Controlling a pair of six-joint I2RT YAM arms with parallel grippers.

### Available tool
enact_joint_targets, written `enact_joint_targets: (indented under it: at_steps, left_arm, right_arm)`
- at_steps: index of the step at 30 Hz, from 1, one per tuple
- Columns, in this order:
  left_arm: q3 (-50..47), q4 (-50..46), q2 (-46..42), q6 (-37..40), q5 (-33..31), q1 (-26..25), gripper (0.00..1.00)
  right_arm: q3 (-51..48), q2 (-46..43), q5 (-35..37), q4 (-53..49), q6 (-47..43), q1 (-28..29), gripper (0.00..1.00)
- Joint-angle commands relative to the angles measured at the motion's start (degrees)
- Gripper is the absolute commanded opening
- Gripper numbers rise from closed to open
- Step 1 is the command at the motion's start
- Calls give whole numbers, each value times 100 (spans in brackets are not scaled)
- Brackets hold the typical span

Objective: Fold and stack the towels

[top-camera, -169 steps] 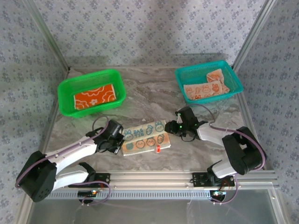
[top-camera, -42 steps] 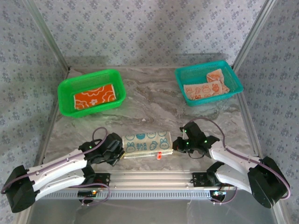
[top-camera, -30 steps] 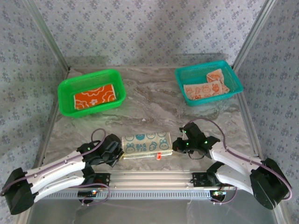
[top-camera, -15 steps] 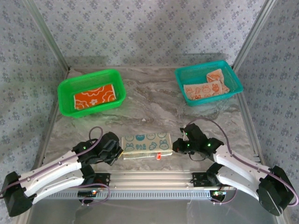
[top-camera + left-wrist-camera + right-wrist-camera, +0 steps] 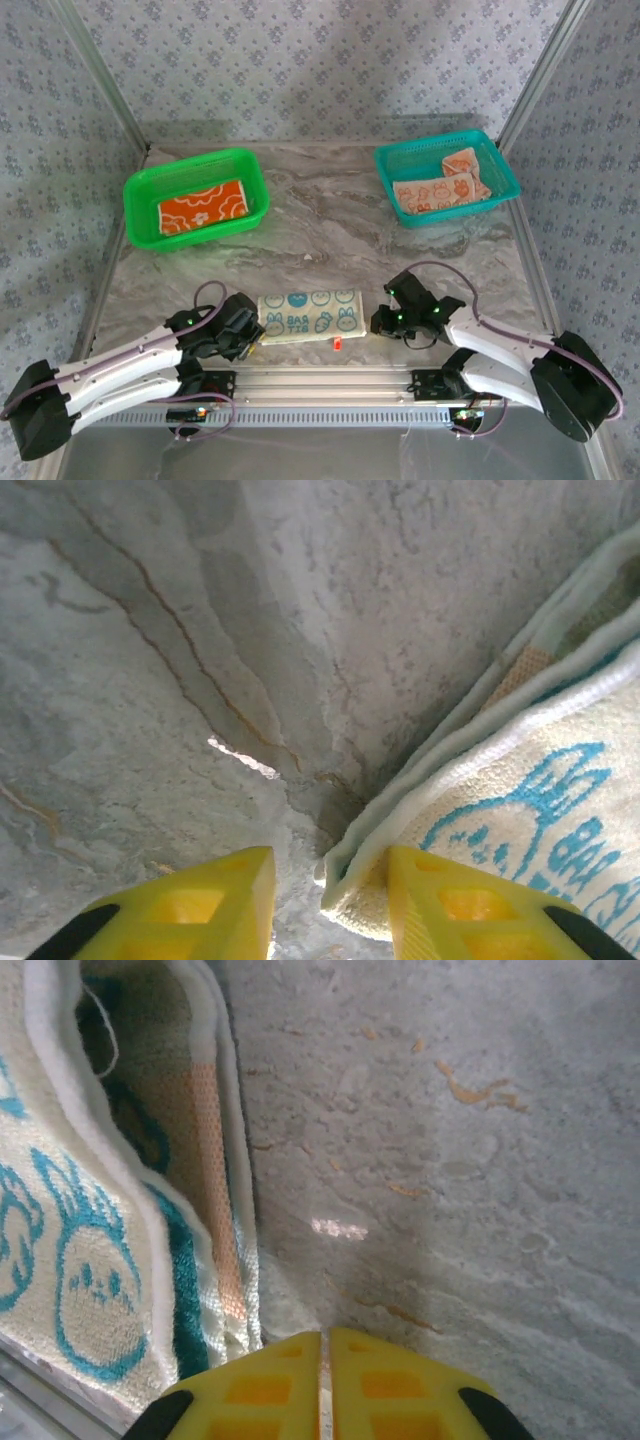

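Lying folded into a long strip near the front edge of the marble table (image 5: 320, 220) is the bunny towel (image 5: 308, 314), pale with teal bunny faces and lettering up, long side running left to right between the two arms. Left gripper (image 5: 252, 336) sits low at the towel's left end; the left wrist view shows the left gripper (image 5: 325, 862) with its yellow fingers (image 5: 200, 900) apart. Bare table (image 5: 200, 630) shows in the gap, and the towel's (image 5: 520, 790) layered corner pokes in just beside the right-hand finger; not clamped on it. Right gripper (image 5: 376, 322) sits at the towel's right end, close to it. In the right wrist view the right gripper (image 5: 322, 1345) has its fingers pressed together, only a thin seam between them. Nothing is held, tips over bare table (image 5: 450, 1160), with the towel's (image 5: 90, 1240) stacked folded edges just to the side. A small red tag (image 5: 338, 344) lies on the table at the towel's front edge. Back left, the green basket (image 5: 195, 158) holds one flat orange towel (image 5: 202, 207) with white flowers. Back right, the teal basket (image 5: 440, 140) holds the peach towels (image 5: 440, 192), loosely piled and overlapping; cannot tell how many. Both baskets are well apart from the arms.
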Motion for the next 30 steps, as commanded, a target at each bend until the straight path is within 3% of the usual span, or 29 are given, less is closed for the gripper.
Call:
enact_joint_targets:
  at_steps: [1,3,7,11,18,23,30]
  left_arm:
    - [281,-378,-187,234,-187,5,39]
    - [442,-622,-273,527,-238,100,46]
    - [705,-705,-142,1230,-97,455,47]
    - [1169,-803,401,2187,-28,717,48]
    - [1595,-584,1487,3544,184,911,49]
    - [1386,-209,1860,3837,478,984,48]
    - [1179,-27,1977,3872,608,992,48]
  right_arm:
    - [432,-99,185,-417,-313,9,15]
    - [645,-225,332,-698,-415,9,25]
    - [1076,-204,551,-1038,-528,66,28]
    - [1552,119,840,-1182,-701,364,24]
    - [1723,1319,222,-433,-956,475,16]
    - [1691,1861,173,-412,-1033,318,12]
    - [1554,1944,352,-417,-1324,28,13]
